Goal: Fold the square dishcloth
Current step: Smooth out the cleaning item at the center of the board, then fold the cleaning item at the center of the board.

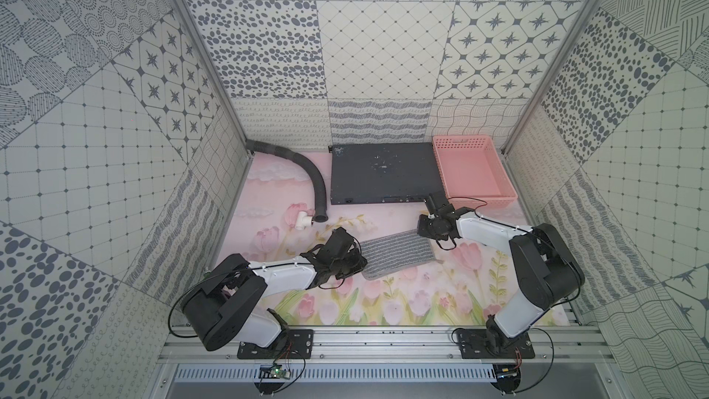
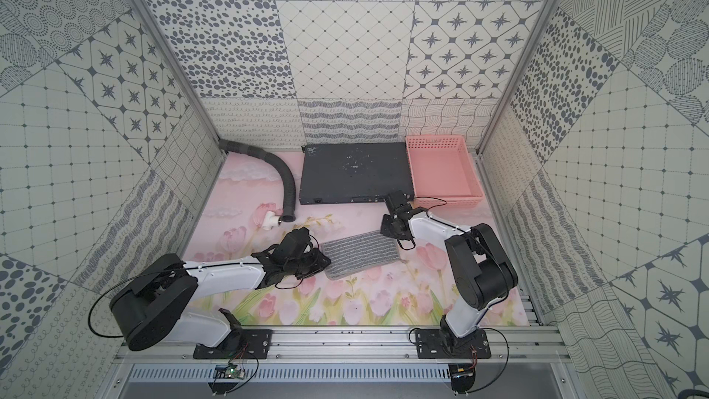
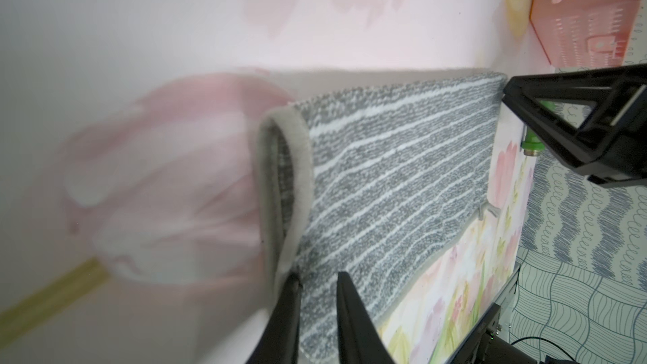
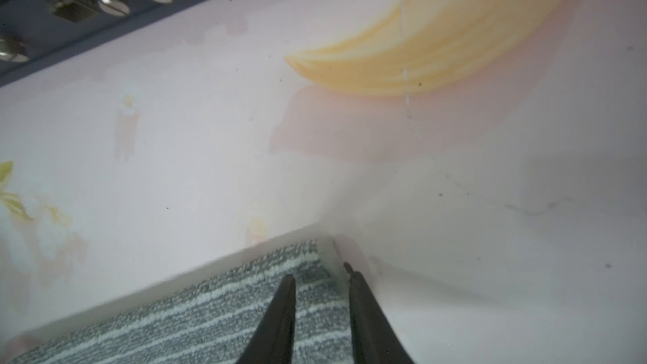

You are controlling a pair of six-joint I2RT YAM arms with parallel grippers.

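Covered in both top views by the left gripper (image 1: 358, 262) and right gripper (image 1: 422, 232): the ends of the square dishcloth (image 1: 399, 255), jaw gaps there too small to make out; cut off by wrist-view edges: pink basket (image 3: 588, 22), dark box (image 4: 52, 12), cloth; blurred close up: tulip mat (image 3: 157, 176).

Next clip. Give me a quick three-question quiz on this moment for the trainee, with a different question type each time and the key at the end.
1. True or false: the dishcloth lies spread out in a single layer.
2. What sits right beside the pink basket? A) grey hose B) dark flat box C) white pipe fitting
3. Which arm's pincer is at the dishcloth corner nearest the basket?

Key:
1. False, it is folded double.
2. B
3. The right pincer.
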